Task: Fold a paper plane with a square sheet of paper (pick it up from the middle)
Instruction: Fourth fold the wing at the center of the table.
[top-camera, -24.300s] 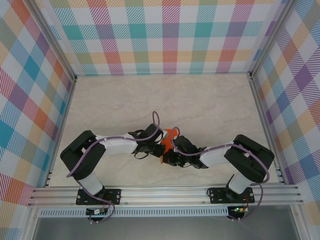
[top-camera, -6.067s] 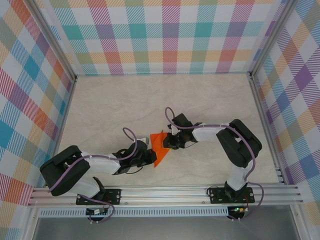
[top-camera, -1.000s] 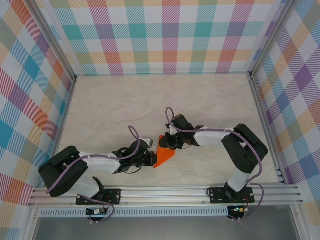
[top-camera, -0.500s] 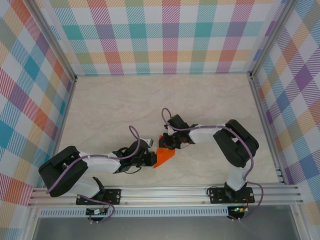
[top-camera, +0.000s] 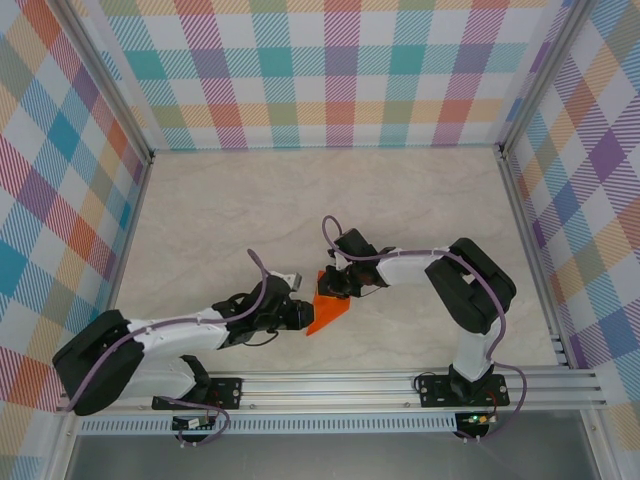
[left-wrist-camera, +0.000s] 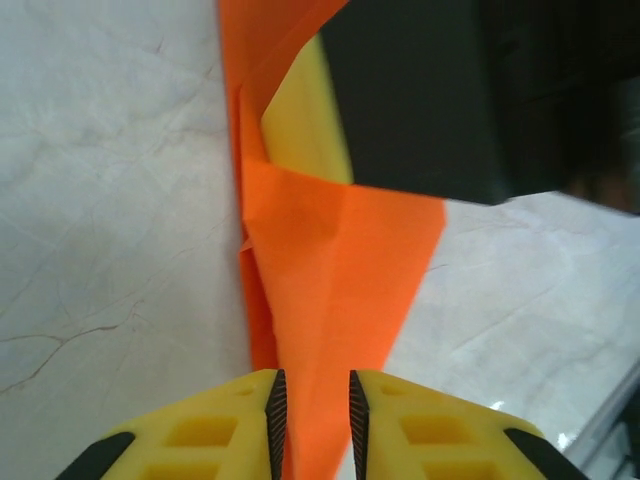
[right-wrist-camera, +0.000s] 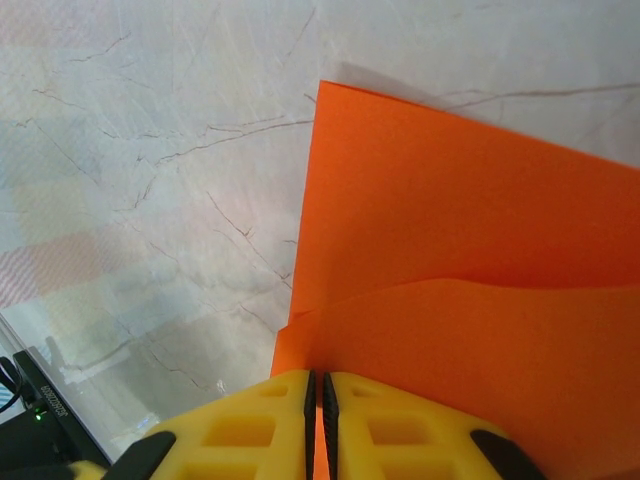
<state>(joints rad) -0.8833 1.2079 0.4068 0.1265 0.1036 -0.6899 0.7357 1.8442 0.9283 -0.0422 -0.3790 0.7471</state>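
The orange paper plane (top-camera: 329, 312) lies low over the table between both grippers, folded to a narrow point with a centre crease (left-wrist-camera: 340, 260). My left gripper (top-camera: 303, 313) is at its near-left end. Its jaws (left-wrist-camera: 312, 375) stand slightly apart, open, with the pointed tail running through the gap, unpinched. My right gripper (top-camera: 326, 290) comes in from the right and is around a folded edge of the paper (right-wrist-camera: 450, 230), its jaws (right-wrist-camera: 316, 375) slightly open. The right gripper's black body (left-wrist-camera: 420, 90) and one yellow finger (left-wrist-camera: 305, 125) show above the paper in the left wrist view.
The pale marble table (top-camera: 250, 210) is fenced by checked walls (top-camera: 320, 70) on three sides. An aluminium rail (top-camera: 330, 385) carrying both arm bases runs along the near edge. Both forearms lie low across the front of the table.
My left jaws have parted from shut to a small gap around the paper's tail. The left arm's elbow has dropped back to the left. The right gripper has opened slightly.
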